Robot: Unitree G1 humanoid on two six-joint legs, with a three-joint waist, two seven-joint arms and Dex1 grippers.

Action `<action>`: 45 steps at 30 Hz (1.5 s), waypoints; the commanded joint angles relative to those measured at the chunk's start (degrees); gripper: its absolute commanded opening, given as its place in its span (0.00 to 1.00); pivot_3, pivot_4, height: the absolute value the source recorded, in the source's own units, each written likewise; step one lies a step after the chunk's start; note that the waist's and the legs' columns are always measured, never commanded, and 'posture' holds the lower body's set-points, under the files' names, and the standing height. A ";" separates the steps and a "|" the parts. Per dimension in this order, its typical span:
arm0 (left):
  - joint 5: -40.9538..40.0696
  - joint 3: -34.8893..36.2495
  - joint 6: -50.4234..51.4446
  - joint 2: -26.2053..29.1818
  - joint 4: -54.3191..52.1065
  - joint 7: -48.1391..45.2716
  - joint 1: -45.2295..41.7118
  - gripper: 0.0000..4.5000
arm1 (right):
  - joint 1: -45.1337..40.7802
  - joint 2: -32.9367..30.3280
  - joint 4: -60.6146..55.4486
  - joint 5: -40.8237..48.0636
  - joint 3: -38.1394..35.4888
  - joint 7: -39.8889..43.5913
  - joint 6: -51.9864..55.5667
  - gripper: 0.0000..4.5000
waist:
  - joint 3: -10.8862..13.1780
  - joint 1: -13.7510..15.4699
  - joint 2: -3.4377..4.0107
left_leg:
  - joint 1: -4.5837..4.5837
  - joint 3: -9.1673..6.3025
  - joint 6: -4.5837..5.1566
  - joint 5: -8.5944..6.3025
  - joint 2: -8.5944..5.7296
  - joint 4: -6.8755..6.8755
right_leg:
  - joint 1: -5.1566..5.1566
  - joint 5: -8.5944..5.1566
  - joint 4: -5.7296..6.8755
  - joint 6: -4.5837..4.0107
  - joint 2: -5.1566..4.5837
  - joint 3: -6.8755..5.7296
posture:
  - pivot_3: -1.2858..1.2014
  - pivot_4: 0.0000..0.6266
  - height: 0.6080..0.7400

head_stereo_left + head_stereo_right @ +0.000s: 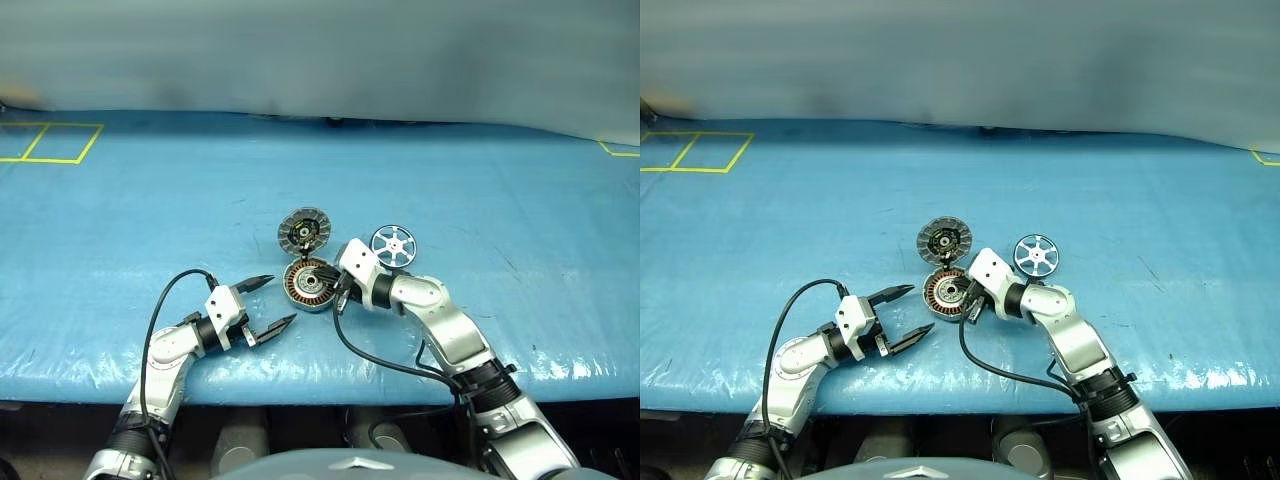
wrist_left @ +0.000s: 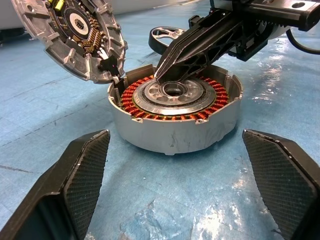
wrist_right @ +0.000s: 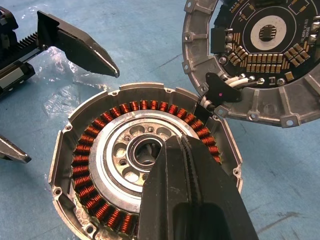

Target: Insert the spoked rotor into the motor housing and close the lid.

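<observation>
Right claw (image 3: 192, 150) is pinched fully closed with nothing in it, reaching across the motor housing (image 2: 175, 115) so its tips sit over the silver centre, hiding part of the copper windings. Left claw (image 1: 267, 303) sits level just beside the housing, spread wide and empty. Lid (image 1: 303, 230) stands flipped open behind. Spoked rotor (image 1: 394, 246) lies flat on the bench (image 1: 130, 220), partly hidden behind the right wrist.
</observation>
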 commanded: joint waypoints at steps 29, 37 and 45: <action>0.62 0.57 -0.85 -0.22 -0.40 0.56 0.10 1.00 | 3.14 0.68 -5.62 4.79 1.69 4.17 2.76 0.01 | 0.01 0.05 0.00 | -0.01 0.00 -0.01 0.00 0.00 -0.07 | -0.04 -0.01 -0.01 -0.02 -0.01 0.00 | 0.52 0.24 1.00; 0.64 0.51 -0.79 -0.25 -0.26 0.48 0.10 1.00 | 2.22 0.76 -6.43 5.41 -0.09 3.23 2.36 0.01 | 0.01 0.03 0.00 | -0.01 0.00 -0.01 -0.01 0.00 -0.07 | -0.05 -0.01 -0.01 -0.02 0.00 0.00 | 0.52 0.24 1.00; 0.58 0.57 -0.81 -0.28 -0.16 0.47 0.03 1.00 | 1.62 0.45 -5.58 4.80 -0.52 2.62 2.09 0.01 | 0.01 0.03 0.00 | -0.01 0.00 -0.01 0.00 0.00 -0.07 | -0.04 -0.01 0.00 -0.01 0.00 0.00 | 0.52 0.24 1.00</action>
